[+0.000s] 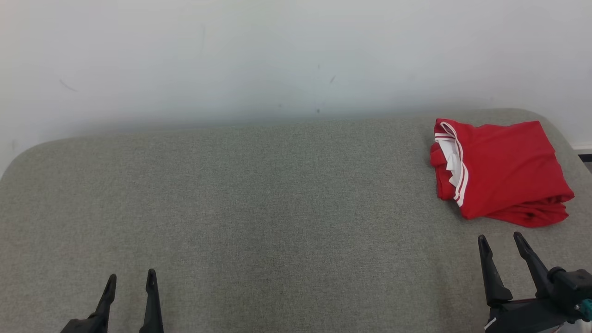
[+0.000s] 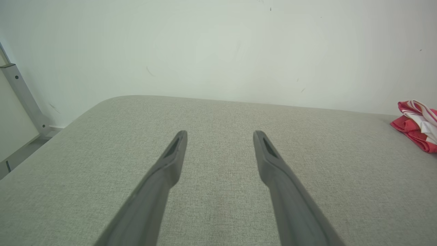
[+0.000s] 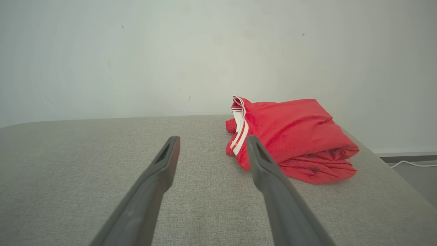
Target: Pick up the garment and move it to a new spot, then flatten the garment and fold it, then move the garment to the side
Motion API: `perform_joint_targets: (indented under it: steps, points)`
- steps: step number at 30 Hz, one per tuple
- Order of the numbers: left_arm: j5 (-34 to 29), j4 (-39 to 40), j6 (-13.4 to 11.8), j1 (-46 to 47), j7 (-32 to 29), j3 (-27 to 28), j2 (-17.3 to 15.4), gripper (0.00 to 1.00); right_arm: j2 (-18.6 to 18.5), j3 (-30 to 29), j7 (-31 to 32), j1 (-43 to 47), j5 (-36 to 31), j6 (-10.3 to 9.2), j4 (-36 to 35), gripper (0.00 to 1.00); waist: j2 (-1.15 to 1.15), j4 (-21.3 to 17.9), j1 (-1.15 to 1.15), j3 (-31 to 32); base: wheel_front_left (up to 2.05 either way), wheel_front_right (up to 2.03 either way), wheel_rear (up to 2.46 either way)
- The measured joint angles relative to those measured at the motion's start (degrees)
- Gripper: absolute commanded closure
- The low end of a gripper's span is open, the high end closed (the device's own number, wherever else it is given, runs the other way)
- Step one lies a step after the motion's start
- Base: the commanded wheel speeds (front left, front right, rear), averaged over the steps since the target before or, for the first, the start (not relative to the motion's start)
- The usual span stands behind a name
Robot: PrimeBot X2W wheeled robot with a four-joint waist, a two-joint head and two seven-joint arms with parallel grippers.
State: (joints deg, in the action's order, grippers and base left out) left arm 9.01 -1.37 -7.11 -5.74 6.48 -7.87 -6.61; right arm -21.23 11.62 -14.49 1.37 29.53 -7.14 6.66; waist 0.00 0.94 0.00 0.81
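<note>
garment (image 1: 504, 171), item one. where in the head view? (a)
upper right of the frame, on the grey padded surface (image 1: 277, 194), near its rounded far corner. red, folded into a rough rectangle, white-striped trim at its left edge, loose layers bunched at its lower edge. (b)
end effectors, same view? (a)
left gripper (image 1: 131, 275), lower left, fingers spread, nothing between them, well apart from the garment. right gripper (image 1: 500, 237), lower right, fingers spread, nothing held, tips just below the garment with a strip of bare surface between. (b)
backdrop? (a)
pale wall (image 1: 277, 55) across the top, a few small marks on it. (b)
left wrist view? (a)
left gripper (image 2: 220, 133), two dark fingers rising from the bottom edge, spread wide over bare grey fabric. garment (image 2: 414, 131) at the right edge of the frame, partly cut off, striped trim showing. metal bar (image 2: 20, 92) slanting down the left edge. (b)
right wrist view? (a)
right gripper (image 3: 212, 138), fingers parted, nothing pinched. garment (image 3: 293, 136) right of centre against the wall. the right-hand finger's tip overlaps the garment's lower left edge in the frame; contact cannot be told from this view. white cable (image 3: 409, 164) on the floor at the right edge. (b)
</note>
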Motion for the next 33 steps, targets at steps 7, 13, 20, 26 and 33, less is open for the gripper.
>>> perform_joint_targets:
  steps: [7,13,20,26,33]
  points:
    - [0.0,0.4,0.0,0.0,-0.5,0.4,0.4,0.0,0.8,-0.6,0.0,0.7,-1.7,0.0,-0.7,0.0,0.0,0.3,0.0,-0.2,0.0,0.0,0.0]
    - [0.0,-0.1,0.1,0.0,-0.7,0.2,0.6,1.0,1.5,-0.7,0.1,0.7,-2.6,0.04,-0.2,1.0,0.0,0.4,0.0,-0.1,0.0,0.0,0.0]
    - [0.3,-3.5,0.1,-1.1,-0.9,-0.3,1.5,1.0,4.2,0.4,0.9,3.0,-2.2,0.13,2.7,1.0,0.0,0.4,0.0,-0.1,0.0,0.0,0.0]
    - [4.1,-4.1,1.1,-0.9,-1.5,0.5,1.6,1.0,5.0,-1.0,2.2,2.8,1.6,0.91,2.9,1.0,0.0,0.3,0.0,-0.2,0.0,0.0,0.0]
    - [11.7,-5.3,2.1,-0.4,-2.7,1.7,1.9,1.0,6.0,-2.7,4.0,2.5,6.8,2.14,3.7,1.0,0.0,0.2,0.0,-0.3,0.0,0.0,0.0]
